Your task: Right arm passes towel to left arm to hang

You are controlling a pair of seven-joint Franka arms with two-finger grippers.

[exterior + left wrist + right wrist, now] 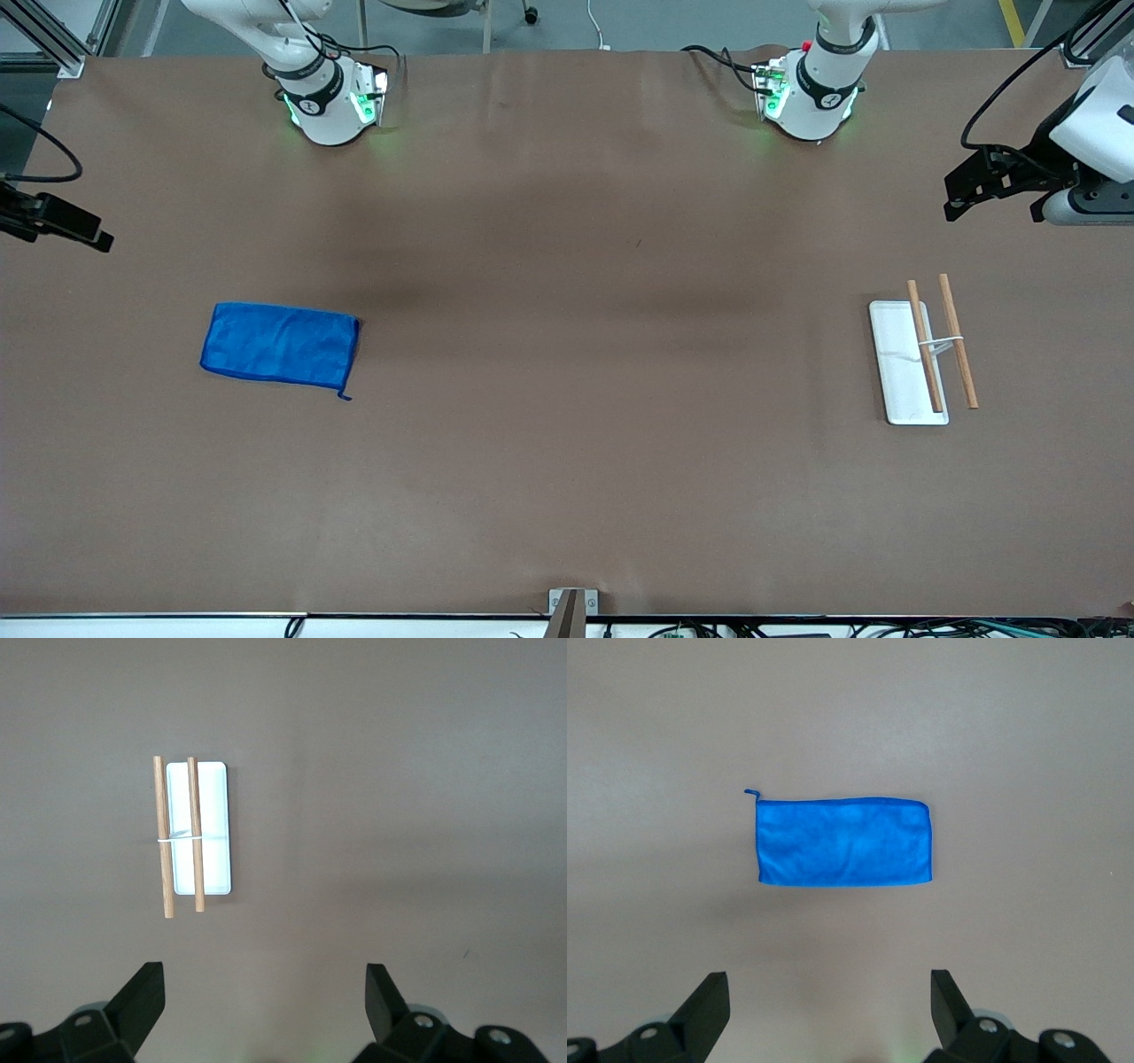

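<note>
Toward the right arm's end of the worktop (pixel 567 496) the towel (pixel 280 345) lay flat, both pincers, right (pixel 830 1010) and left (pixel 266 1003), spread empty aloft; a shallow pinch risked snagging one layer and dropping it mid-handover.

Spread left gripper (pixel 261 1005) over rack (pixel 205 828)

Left pincer (pixel 261 1005): hanging high at its own end, fingers spread wide.
Right pincer (pixel 828 1010): hanging high, fingers gaping.
</note>
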